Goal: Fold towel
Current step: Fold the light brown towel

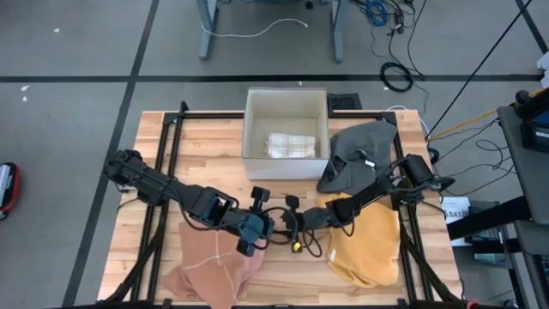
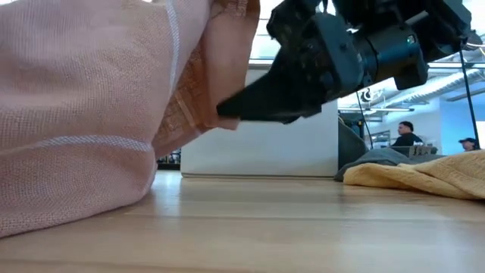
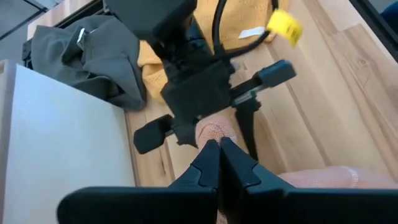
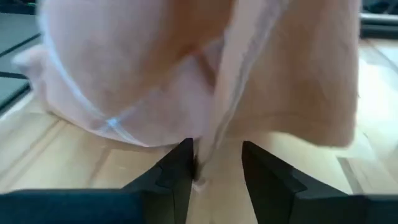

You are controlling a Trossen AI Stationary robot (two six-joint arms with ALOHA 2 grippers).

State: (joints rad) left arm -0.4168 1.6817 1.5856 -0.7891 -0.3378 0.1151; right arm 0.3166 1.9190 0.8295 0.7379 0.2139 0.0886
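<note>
Pink towel (image 1: 214, 262) bunched at desk's (image 1: 214, 146) near-left part, one corner lifted. Left gripper (image 3: 217, 149) jaws together, clamped on that corner. Right gripper (image 4: 214, 163) meets it from opposite side, jaws apart, towel edge hanging between them. Yellow towel (image 1: 369, 245) and grey cloth (image 1: 360, 150) lie at right; white box (image 1: 286, 133) behind.

white box (image 1: 286, 106), yellow cloth (image 1: 364, 245), grey cloth (image 1: 360, 150)
</note>
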